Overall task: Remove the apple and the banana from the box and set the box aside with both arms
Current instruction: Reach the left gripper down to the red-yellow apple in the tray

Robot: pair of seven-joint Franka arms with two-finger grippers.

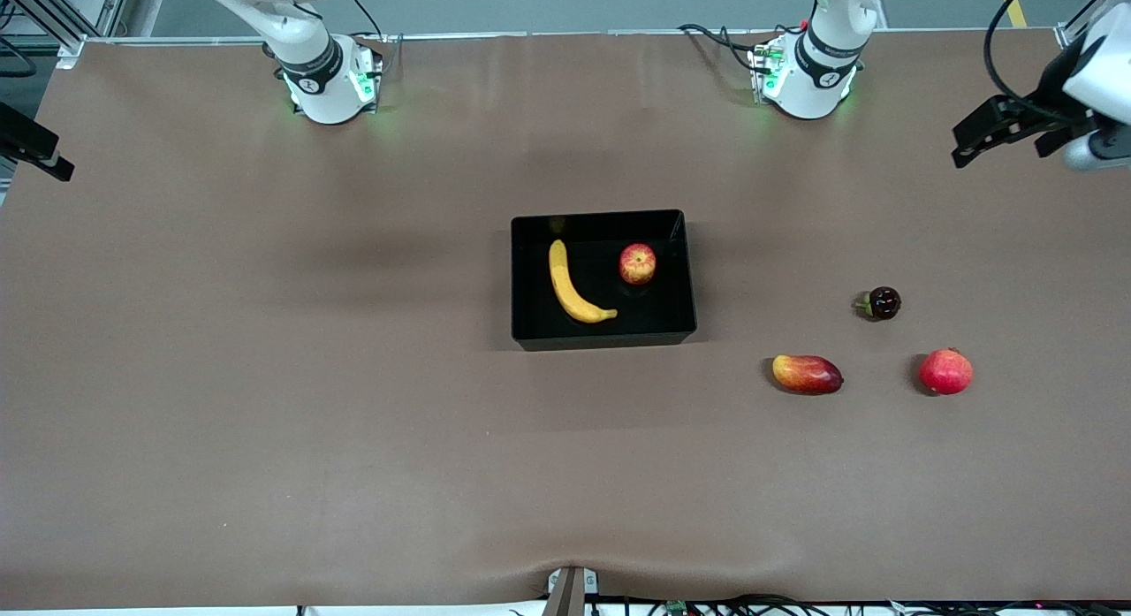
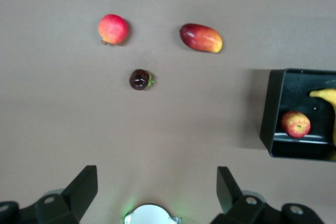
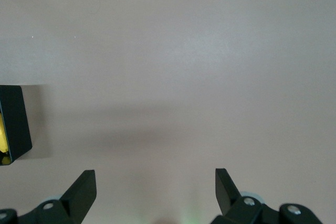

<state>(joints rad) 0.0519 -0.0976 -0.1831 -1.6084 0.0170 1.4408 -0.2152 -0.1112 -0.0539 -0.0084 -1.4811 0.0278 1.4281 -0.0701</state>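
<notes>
The black tray (image 1: pixel 603 338) sits mid-table. The yellow banana (image 1: pixel 570 285) and the small red-yellow apple (image 1: pixel 637 263) lie in it, apart from each other. My left gripper (image 1: pixel 1000 148) is open and empty, raised over the left arm's end of the table. Its wrist view shows its gripper (image 2: pixel 156 184), the tray (image 2: pixel 272 129), the apple (image 2: pixel 295 124) and the banana's tip (image 2: pixel 325 95). My right gripper (image 3: pixel 155 184) is open and empty over bare table at the right arm's end. Its view shows its gripper and the tray's end with part of the banana.
A red-yellow mango (image 1: pixel 806 374), a plain red round fruit (image 1: pixel 945 371) and a small dark fruit (image 1: pixel 880 303) lie on the brown table toward the left arm's end. They also show in the left wrist view: mango (image 2: pixel 201 38), red fruit (image 2: pixel 113 29), dark fruit (image 2: pixel 140 79).
</notes>
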